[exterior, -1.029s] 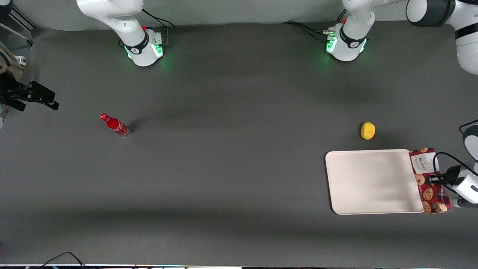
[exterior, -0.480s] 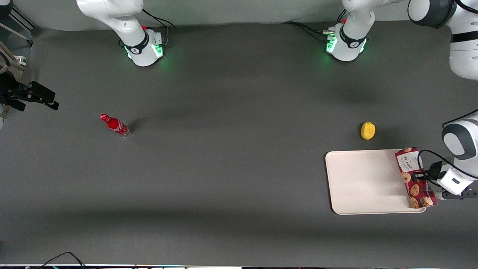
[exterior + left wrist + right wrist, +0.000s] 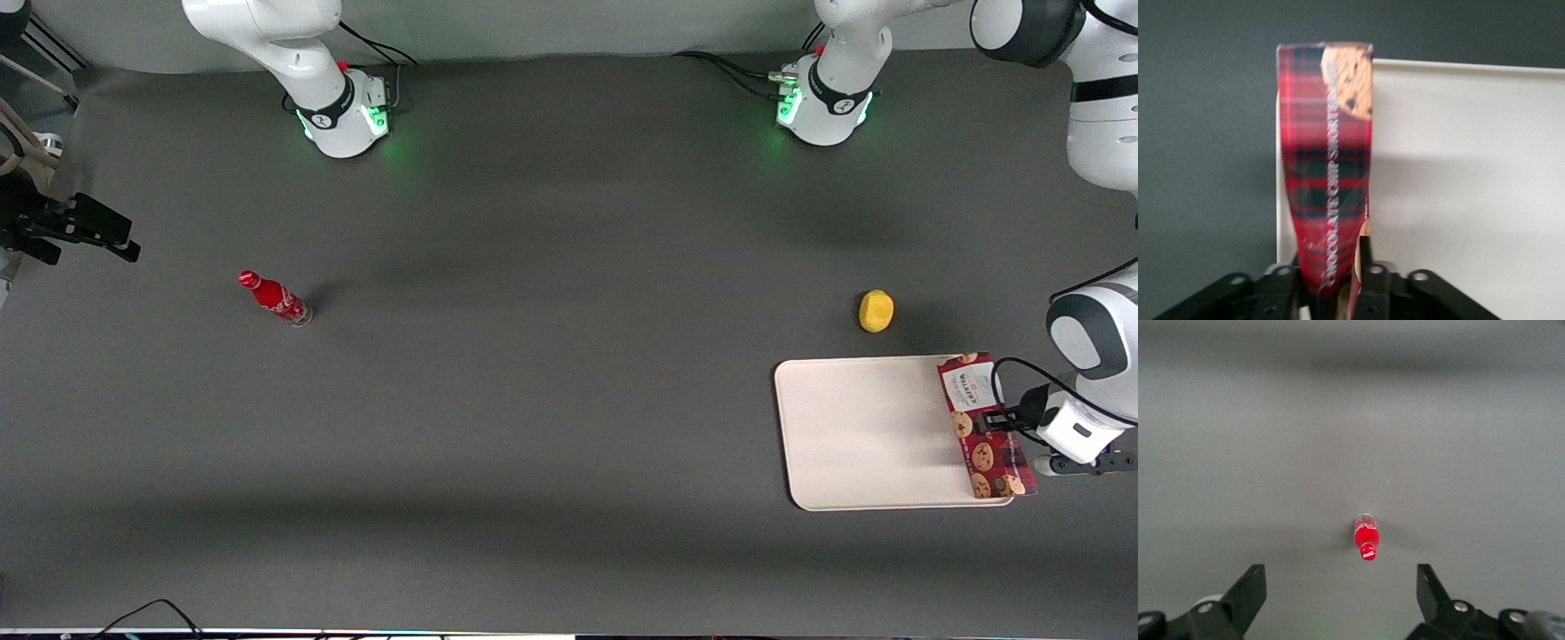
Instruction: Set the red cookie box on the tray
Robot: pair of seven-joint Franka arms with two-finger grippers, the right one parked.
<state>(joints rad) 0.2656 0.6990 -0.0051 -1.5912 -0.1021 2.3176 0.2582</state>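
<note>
At the box's mid-length, your gripper (image 3: 1009,418) is opening its fingers from the two broad faces, so you release it edge-up rather than flat. In the front view the gripper sits at the tray's (image 3: 867,431) edge on the working arm's end of the table, with the wrist just outside that edge.

What your coming move turns on is this: the box is over that rim, not over the tray's middle. Its near end pokes slightly past the tray's near corner, while the rest lies over the rim strip. The open cream floor stretches from the box toward the parked arm's end, but you are already letting go here, at the rim.

Its long axis runs near to far, roughly along the tray's short edge, with a slight slant: the far end leans a little toward the tray's middle. The white label marks the far end, and the cookie pictures crowd the near end. The wrist view shows that same axis running straight away from the fingers (image 3: 1368,280).

Farther off, a yellow fruit (image 3: 876,311) lies on the table (image 3: 533,400), clear of the tray's far edge
</note>
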